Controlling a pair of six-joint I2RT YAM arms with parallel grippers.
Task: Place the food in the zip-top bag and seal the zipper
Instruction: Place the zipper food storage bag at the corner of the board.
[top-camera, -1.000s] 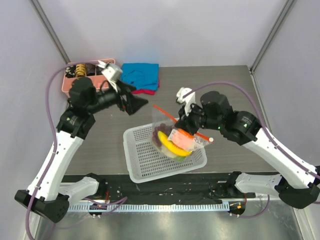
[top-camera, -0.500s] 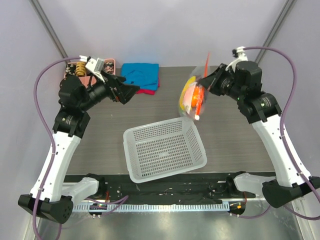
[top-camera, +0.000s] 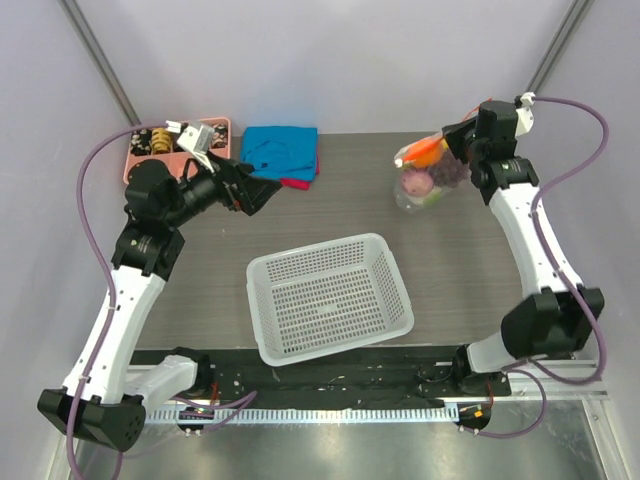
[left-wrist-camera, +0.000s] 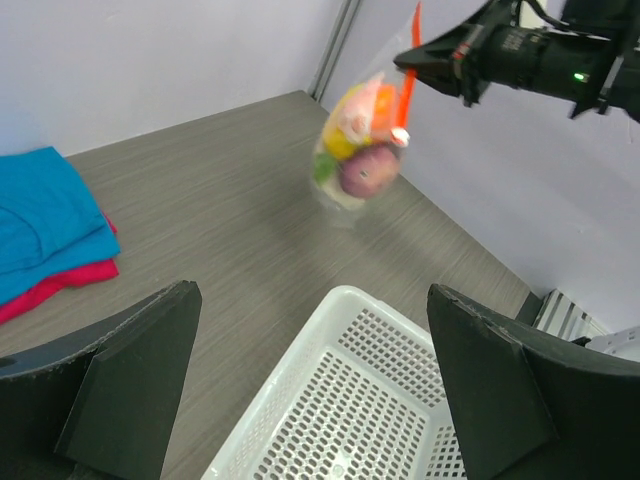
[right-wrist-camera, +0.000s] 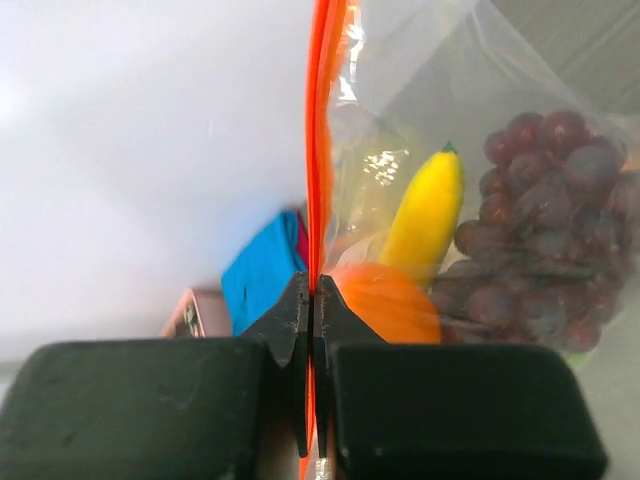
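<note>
The clear zip-top bag (top-camera: 425, 178) hangs at the far right of the table with the food inside. My right gripper (top-camera: 452, 143) is shut on its orange-red zipper (right-wrist-camera: 318, 150), the jaws [no gap] pinching the strip. The right wrist view shows my right gripper (right-wrist-camera: 312, 292), a yellow banana (right-wrist-camera: 425, 215), an orange (right-wrist-camera: 385, 305) and dark purple grapes (right-wrist-camera: 545, 240) in the bag. The left wrist view shows the bag (left-wrist-camera: 355, 150) hanging blurred over the table, a purple onion (left-wrist-camera: 365, 175) at its bottom. My left gripper (top-camera: 262, 192) is open and empty, far left of the bag.
An empty white mesh basket (top-camera: 310, 251) stands at the near middle, below my left gripper (left-wrist-camera: 310, 295) in its wrist view. A blue cloth (top-camera: 282, 150) on a red one lies at the back. A pink tray (top-camera: 135, 160) sits at the back left corner.
My right gripper carried the filled bag from over the basket away to the far right. The left arm drew back a little to the left.
</note>
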